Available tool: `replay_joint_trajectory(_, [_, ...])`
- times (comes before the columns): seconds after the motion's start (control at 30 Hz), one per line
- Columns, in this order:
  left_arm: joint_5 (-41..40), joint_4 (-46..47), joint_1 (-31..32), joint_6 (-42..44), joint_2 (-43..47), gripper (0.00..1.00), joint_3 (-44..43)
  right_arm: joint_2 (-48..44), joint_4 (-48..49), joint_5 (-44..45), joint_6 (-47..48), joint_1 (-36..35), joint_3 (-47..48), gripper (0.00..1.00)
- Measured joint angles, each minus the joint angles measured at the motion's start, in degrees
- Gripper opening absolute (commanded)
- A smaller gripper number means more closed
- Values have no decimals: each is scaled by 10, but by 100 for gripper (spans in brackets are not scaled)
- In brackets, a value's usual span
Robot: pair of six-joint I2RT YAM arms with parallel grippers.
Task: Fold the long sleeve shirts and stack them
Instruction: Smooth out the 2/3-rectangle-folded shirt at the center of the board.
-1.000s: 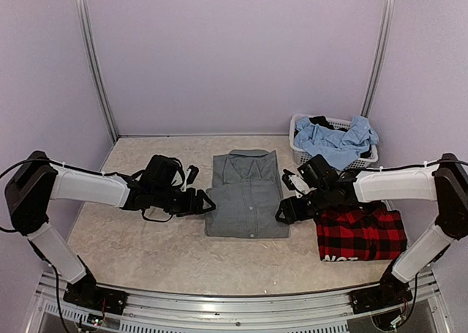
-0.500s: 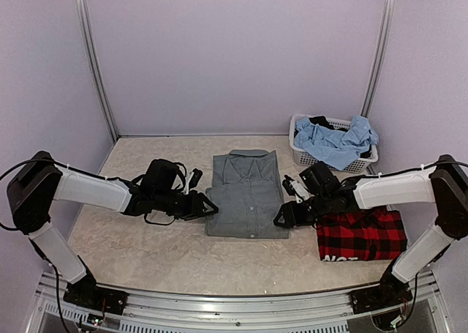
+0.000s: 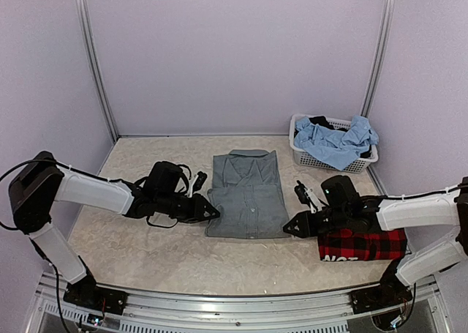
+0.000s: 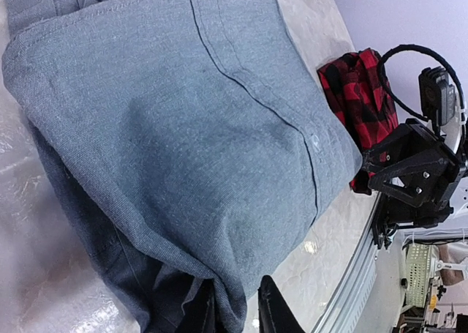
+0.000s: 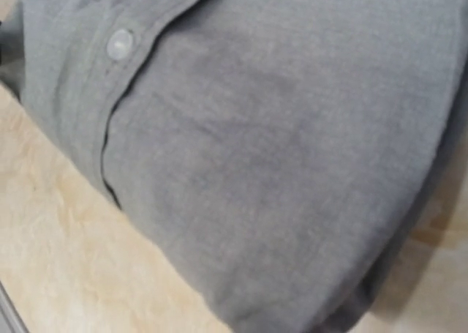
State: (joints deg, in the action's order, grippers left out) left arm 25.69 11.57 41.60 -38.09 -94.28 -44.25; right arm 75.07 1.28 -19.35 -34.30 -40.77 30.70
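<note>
Left arm: we are seeing the left arm [image 3: 95, 190] stretching low over the table [image 3: 131, 252] toward the middle.
Left jaws: they are narrowed to a slim gap and are pinching the grey shirt [image 3: 245, 194] at the lower part of its left edge. In the left wrist view two dark fingers are showing with the bunched layers of cloth hanging between the two.
Grey shirt: it is lying folded in the middle of the table, collar at the far end and button placket facing up. It is sitting between the two sets of jaws, with its left edge inside the left ones.
Right jaws: they are pointing at the grey shirt's near right corner, just beside it. We cannot tell whether they are touching it, but they are partly open. The right wrist view is showing blurred grey cloth, one white button [image 5: 121, 44] and part of the table top.
Right arm: the right arm [image 3: 417, 208] is crossing over the far edge of the plaid shirt [image 3: 365, 245].
Plaid shirt: it is lying folded to the right of the grey shirt, apart from it and behind the right jaws.
Writing: white letters are showing at the plaid shirt's near edge. They are looking like "NOT", but they are cut off and we cannot read them for sure.
Basket: a white basket [image 3: 307, 157] is standing at the far right, holding a crumpled blue garment [image 3: 336, 144].
</note>
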Motion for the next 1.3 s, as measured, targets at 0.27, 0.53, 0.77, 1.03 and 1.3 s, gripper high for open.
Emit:
replay_joint_trajectory(0.27, [-2, -1, 14, 2, -4, 11, 1, -44, 35, -6, -16, -2, -60, 16])
replay_joint_trajectory(0.53, [-20, -8, 35, 1, 3, 9, 32, -70, 47, -3, -20, -19, -92, 19])
replay_joint_trajectory(0.77, [-38, -17, 38, 0, 21, 31, 51, -111, 28, 50, -37, -26, -99, 51])
replay_joint_trajectory(1.03, [-50, -17, 34, 12, 40, 46, 51, -62, 12, 107, -46, -26, -50, 52])
replay_joint_trajectory(1.3, [-40, -4, 19, 13, 40, 48, 58, 40, 28, 114, -56, -26, -3, 34])
